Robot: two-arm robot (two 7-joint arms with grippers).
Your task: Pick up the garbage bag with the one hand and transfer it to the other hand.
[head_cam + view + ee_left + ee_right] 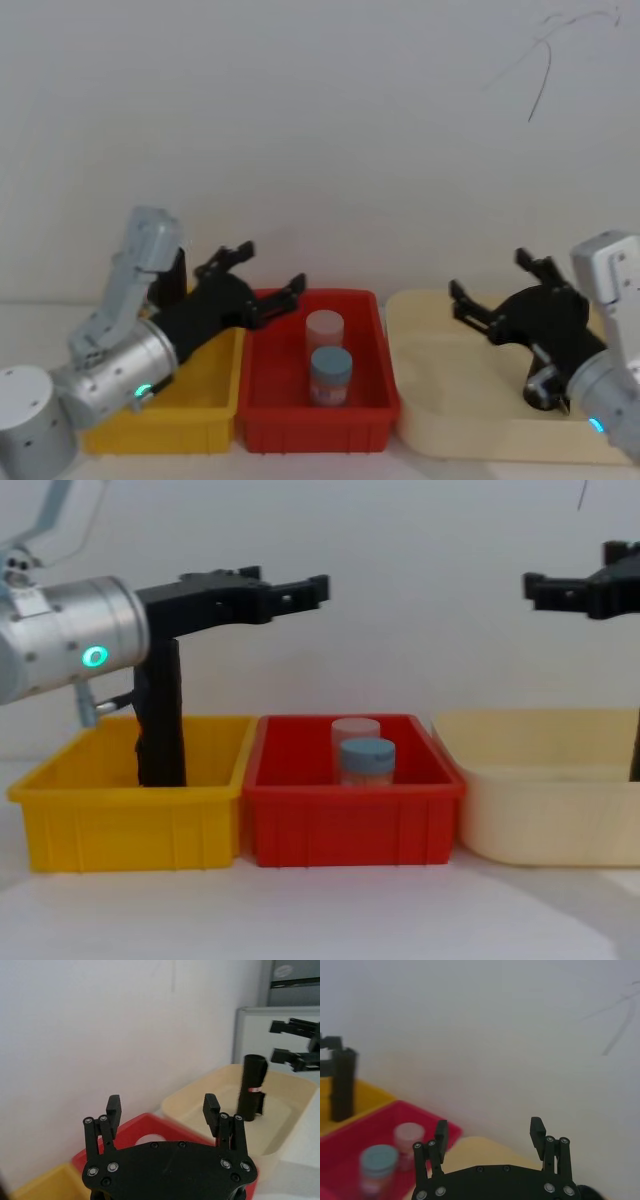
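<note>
The bag stands upright in the cream tray at the desk's right edge, beneath the right gripper, whose jaws are apart and empty. It is probably light, firm and slick, so grip mid-roll. The left gripper, jaws apart, hangs over the yellow bin, which holds a plain roll. The red bin holds two jars.
</note>
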